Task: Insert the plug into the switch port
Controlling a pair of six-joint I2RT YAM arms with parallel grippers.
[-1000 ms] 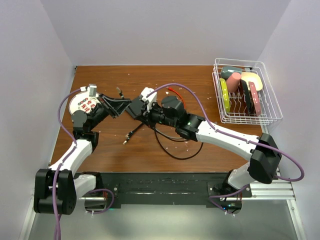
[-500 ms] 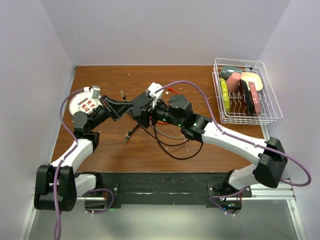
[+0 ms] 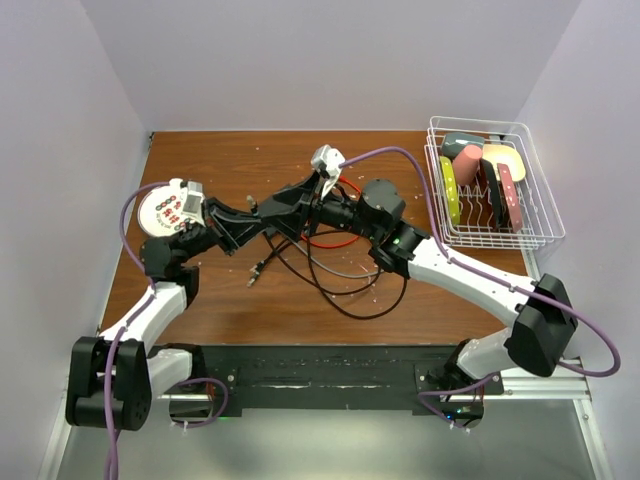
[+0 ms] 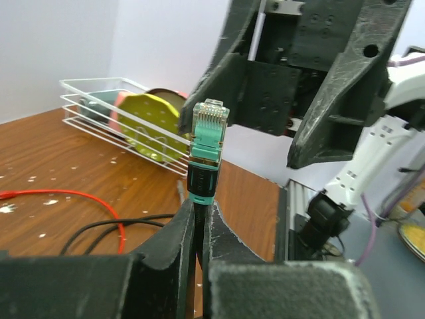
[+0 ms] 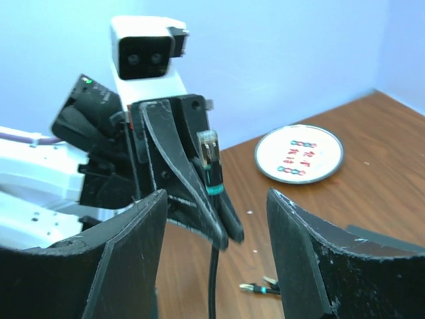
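Your left end effector (image 4: 201, 212) pinches the plug (image 4: 210, 129) near its bottom end, up above the bench (image 4: 53, 153), facing your spread right end effector (image 5: 216, 194); it looks light and stiff, so hold it there.
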